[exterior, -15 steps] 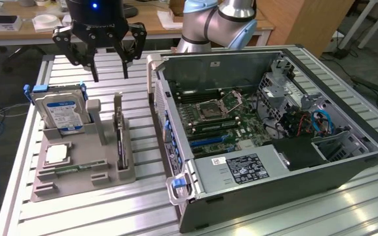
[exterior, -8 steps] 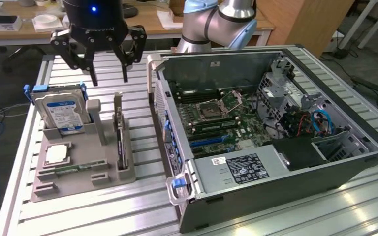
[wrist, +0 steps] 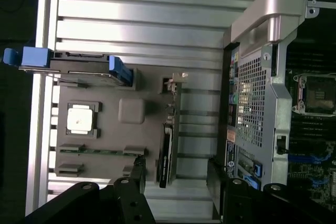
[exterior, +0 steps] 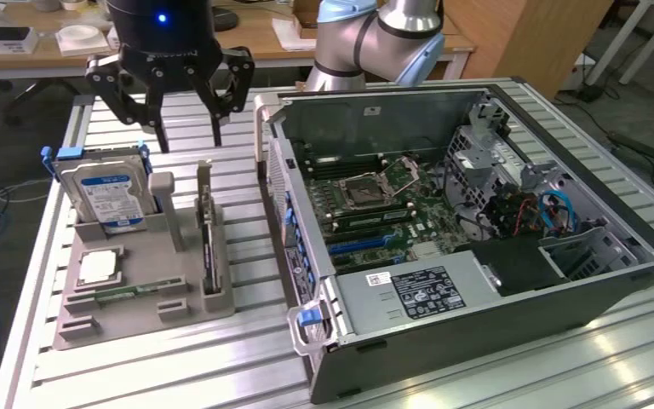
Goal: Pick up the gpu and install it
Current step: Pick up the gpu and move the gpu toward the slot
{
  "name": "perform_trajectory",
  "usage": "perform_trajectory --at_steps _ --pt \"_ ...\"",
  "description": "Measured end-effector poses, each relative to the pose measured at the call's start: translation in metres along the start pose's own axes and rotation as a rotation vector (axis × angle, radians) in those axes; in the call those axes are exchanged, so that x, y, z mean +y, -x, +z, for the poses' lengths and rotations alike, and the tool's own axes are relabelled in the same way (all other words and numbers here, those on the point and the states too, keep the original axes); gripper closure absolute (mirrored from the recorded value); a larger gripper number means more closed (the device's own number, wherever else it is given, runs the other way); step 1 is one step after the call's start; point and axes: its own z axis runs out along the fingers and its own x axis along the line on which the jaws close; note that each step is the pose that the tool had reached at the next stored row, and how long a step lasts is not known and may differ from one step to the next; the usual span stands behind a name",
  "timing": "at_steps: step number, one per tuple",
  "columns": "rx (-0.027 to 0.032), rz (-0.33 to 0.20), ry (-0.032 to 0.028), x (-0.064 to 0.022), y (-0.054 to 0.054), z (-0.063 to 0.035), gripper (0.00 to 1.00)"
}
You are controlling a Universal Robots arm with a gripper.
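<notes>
The gpu [exterior: 205, 247] stands on its edge in a slot of the grey holder tray [exterior: 88, 319], a thin dark card with a metal bracket at its far end. In the wrist view the gpu [wrist: 169, 140] appears edge-on, and its near end lies between the two black fingertips [wrist: 137, 174]. My gripper [exterior: 188, 136] hangs above the tray's right side, higher than the card. It is open and holds nothing. In the wrist view the gripper [wrist: 177, 179] has its jaws spread wide on both sides of the card's line.
A hard drive [exterior: 106, 192] with a blue-white label stands upright in the tray, with a processor [exterior: 100, 266] and a memory stick [exterior: 134, 294] lying nearby. The open computer case [exterior: 599, 281], with its motherboard [exterior: 384, 213] exposed, lies on the exterior view's right. Desks and cables stand behind.
</notes>
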Motion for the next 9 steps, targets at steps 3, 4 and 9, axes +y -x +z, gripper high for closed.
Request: perform_trajectory --at_steps 3,4,9 --pt "0.0001 0.000 -0.0004 -0.0013 0.0000 -0.0001 0.41" --pt "0.0001 0.000 -0.0005 -0.0016 -0.0001 -0.0002 0.41" --pt "0.0001 0.000 -0.0004 -0.0019 -0.0001 -0.0002 0.41"
